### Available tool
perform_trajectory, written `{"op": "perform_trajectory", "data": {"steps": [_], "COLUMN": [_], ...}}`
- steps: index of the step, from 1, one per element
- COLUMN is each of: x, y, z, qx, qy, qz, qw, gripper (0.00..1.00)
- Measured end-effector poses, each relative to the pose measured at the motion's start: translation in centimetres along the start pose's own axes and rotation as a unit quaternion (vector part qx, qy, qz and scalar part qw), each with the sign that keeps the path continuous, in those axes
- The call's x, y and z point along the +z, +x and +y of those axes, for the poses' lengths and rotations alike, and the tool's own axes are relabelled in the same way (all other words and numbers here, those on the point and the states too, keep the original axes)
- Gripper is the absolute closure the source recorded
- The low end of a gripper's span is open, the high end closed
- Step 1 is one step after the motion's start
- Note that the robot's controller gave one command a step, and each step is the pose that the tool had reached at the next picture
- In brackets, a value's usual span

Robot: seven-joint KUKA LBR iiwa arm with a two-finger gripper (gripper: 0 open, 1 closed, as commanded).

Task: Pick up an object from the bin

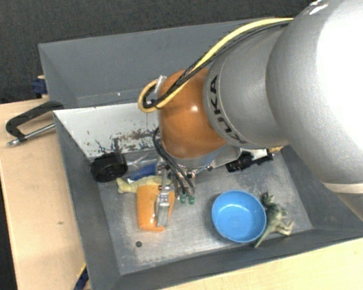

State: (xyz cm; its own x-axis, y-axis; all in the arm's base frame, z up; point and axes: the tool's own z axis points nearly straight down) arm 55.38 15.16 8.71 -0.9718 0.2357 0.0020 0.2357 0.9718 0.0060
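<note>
Grey metal bin [192,242] viewed from above, where the robot's gripper [169,195], whether released or clenched I cannot tell, sits against an orange oblong object [146,213] lying left of a blue bowl [238,216], with a black wheel [108,168] farther up-left of the bowl and a green toy figure [276,218] just right of it.

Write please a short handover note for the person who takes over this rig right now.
Tool: low in the left half of the bin, at the right edge of an orange oblong piece. No grasp is visible.
Other things: black wheel by the left wall; blue bowl near the front; green toy figure just right of the bowl.
Done: nothing is lifted; all things lie on the floor.
Left: grasp one thing, probably the orange piece, and lift it out.
</note>
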Motion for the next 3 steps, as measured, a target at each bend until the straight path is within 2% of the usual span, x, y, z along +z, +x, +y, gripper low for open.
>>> {"op": "perform_trajectory", "data": {"steps": [1,2,3], "x": [-0.8,-0.9,-0.8], "y": [-0.5,-0.6,-1.5], "z": [0.0,-0.1,1.4], "qx": [0.003,-0.008,-0.011], "qy": [-0.005,-0.005,-0.006], "qz": [-0.0076,-0.0088,-0.0095], "qw": [1.0000,0.9999,0.9999], "gripper": [1.00,1.00,1.00]}}
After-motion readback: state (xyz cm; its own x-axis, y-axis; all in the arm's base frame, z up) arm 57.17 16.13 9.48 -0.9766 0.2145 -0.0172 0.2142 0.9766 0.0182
